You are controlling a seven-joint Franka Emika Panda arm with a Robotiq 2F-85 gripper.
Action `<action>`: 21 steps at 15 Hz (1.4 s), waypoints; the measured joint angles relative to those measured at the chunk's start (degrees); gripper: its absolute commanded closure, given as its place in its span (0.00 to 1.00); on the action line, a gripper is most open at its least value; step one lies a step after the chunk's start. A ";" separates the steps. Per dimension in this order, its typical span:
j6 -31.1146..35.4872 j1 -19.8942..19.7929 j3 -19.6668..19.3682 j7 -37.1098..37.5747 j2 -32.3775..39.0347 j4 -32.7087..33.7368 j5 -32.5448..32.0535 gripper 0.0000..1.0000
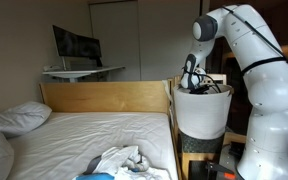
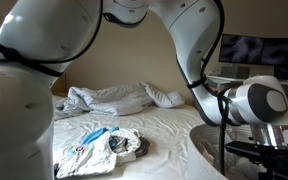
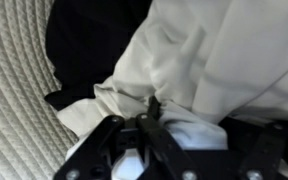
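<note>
My gripper [image 1: 191, 80] reaches down into the top of a white laundry hamper [image 1: 202, 112] beside the bed. In the wrist view the gripper [image 3: 150, 112] has its two black fingers drawn together on a fold of white cloth [image 3: 214, 55]. The fold bunches up right at the fingertips. A dark garment [image 3: 84, 40] lies under and behind the white cloth. The hamper's ribbed inner wall [image 3: 14, 100] fills the left side. In an exterior view only the arm's wrist [image 2: 249, 105] shows, and the jaws are hidden.
A bed with a white sheet [image 1: 84, 135] stands next to the hamper, within a wooden frame [image 1: 104, 97]. Crumpled clothes [image 1: 124, 160] [image 2: 109, 142] lie on it, and a pillow [image 1: 19, 117]. A desk with a monitor [image 1: 76, 45] stands behind.
</note>
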 measured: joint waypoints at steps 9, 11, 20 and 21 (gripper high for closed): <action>-11.30 -0.04 0.20 -4.68 -5.34 4.41 0.43 0.91; -13.57 0.17 1.22 -5.41 -8.30 4.99 0.29 0.91; -28.72 3.31 11.66 -4.83 -22.79 6.30 0.05 0.91; -30.50 3.57 13.09 -4.50 -24.96 6.55 0.13 0.91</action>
